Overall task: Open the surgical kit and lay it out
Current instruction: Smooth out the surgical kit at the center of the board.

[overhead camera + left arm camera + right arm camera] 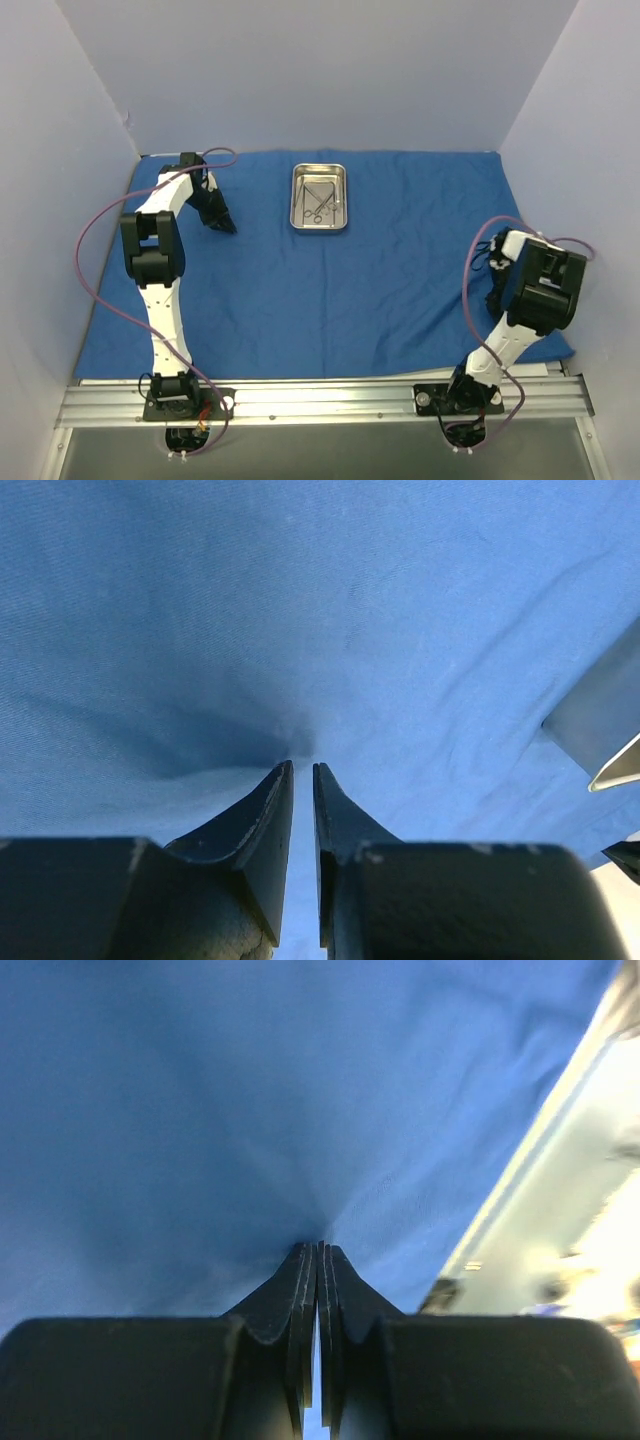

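1. Royal-blue cloth wrap [380, 280] – opened into a large sheet. It lies spread flat across the middle of the top view, from the left wall to the right wall, with light wrinkles.
2. Left arm [158, 262] – reaches up the left side of the frame, ending over the upper left part of the cloth.
3. Right arm [535, 290] – folded at the right side of the frame, over the lower right part of the cloth.
4. Steel tray [296, 198] – stands on the cloth at upper centre, right of the left hand and well apart from the right arm. One corner shows at the right edge of the left wrist view.
5. Left hand [222, 222] – fingers nearly together, a slim gap between them. The tips hover over the cloth, holding nothing.
6. Right hand [318, 1247] – fingers pressed fully together, holding nothing, above the cloth near its right border. Folds show below the tips.
7. Instruments [318, 203] – thin, silvery and scissor-like, lying inside the tray. Their number cannot be told.
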